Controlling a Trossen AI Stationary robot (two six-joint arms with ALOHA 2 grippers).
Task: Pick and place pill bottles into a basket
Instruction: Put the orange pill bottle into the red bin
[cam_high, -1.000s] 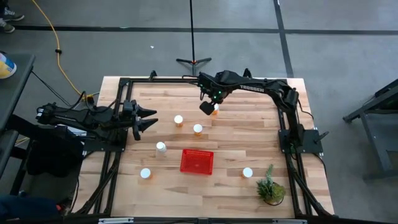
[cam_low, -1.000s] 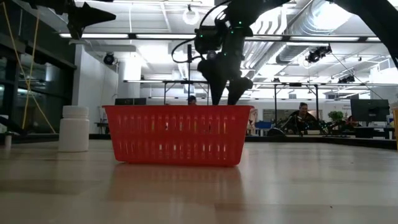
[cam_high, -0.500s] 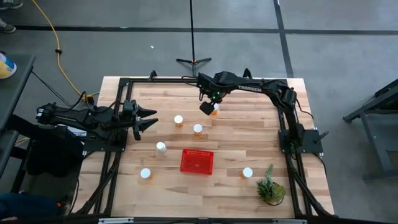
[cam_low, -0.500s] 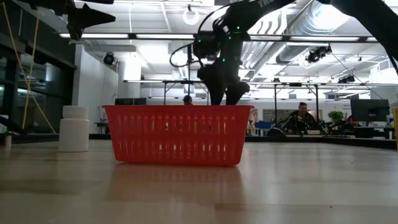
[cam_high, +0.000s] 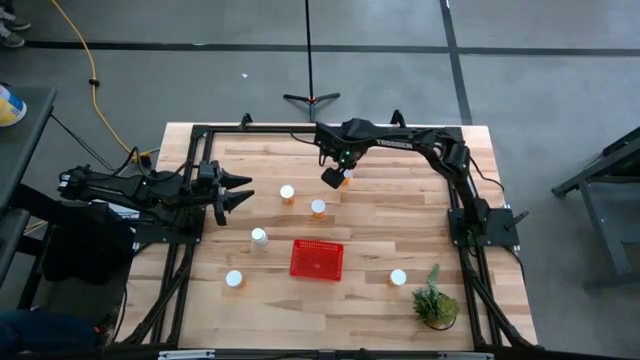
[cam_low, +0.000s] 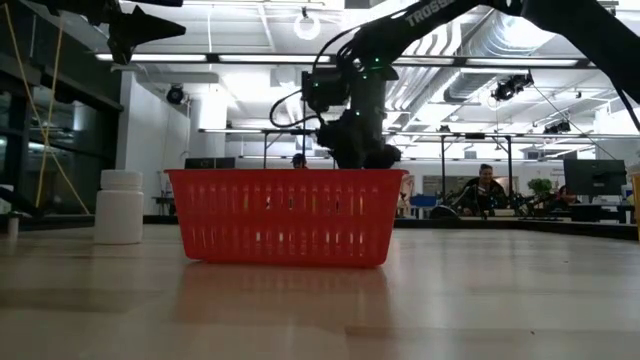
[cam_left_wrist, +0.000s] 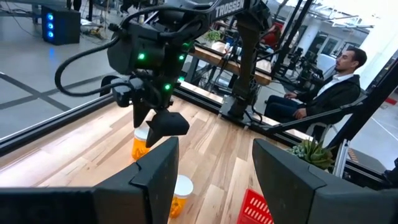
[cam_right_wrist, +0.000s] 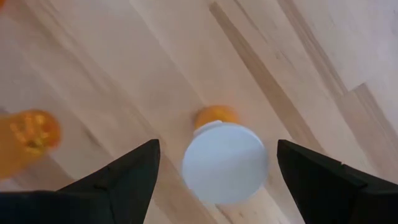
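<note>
My right gripper (cam_high: 335, 177) hangs open, pointing down, over a pill bottle (cam_right_wrist: 225, 162) with an orange body and a white cap that stands upright at the table's far middle. Its fingers stand on either side of the cap without touching it. More pill bottles stand upright at the table's middle (cam_high: 287, 193) (cam_high: 318, 208), left (cam_high: 259, 237) and near side (cam_high: 234, 280) (cam_high: 398, 278). The red basket (cam_high: 316, 260) stands near the table's middle. My left gripper (cam_high: 245, 192) waits open above the table's left side.
A green potted plant (cam_high: 436, 303) stands at the near right corner. In the low view the basket (cam_low: 287, 215) hides my right gripper's fingertips. Black frame rails (cam_high: 200, 133) run along the table's edges. A person (cam_left_wrist: 339, 81) sits beyond the table.
My right gripper has come down toward the orange pill bottle at the far middle, staying open; in the low view its fingertips have sunk behind the basket's rim. The bottles and the basket have not moved.
</note>
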